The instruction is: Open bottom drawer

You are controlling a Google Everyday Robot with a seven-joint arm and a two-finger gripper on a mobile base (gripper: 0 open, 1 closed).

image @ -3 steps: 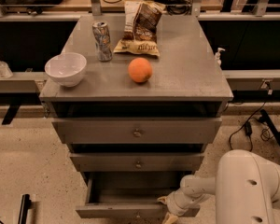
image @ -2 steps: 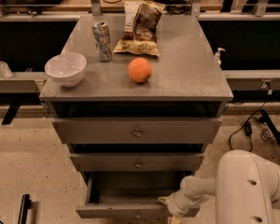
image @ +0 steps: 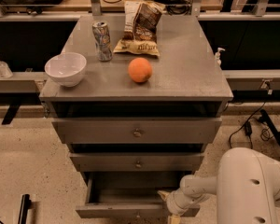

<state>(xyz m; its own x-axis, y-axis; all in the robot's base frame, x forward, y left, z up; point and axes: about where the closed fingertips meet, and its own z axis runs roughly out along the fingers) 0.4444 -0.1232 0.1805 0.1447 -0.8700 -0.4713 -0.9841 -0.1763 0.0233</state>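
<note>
The bottom drawer is the lowest of three grey metal drawers in the cabinet. It stands pulled out toward me, and its dark inside shows behind the flat front. My gripper is low at the drawer's front edge, right of centre, at the end of my white arm, which reaches in from the lower right. The gripper covers part of the drawer front. The middle drawer and the top drawer sit above it, each with a small round knob.
On the cabinet top stand a white bowl at the left, a drink can, a chip bag and an orange. Cables lie on the speckled floor at the right. A dark bar lies on the floor at the lower left.
</note>
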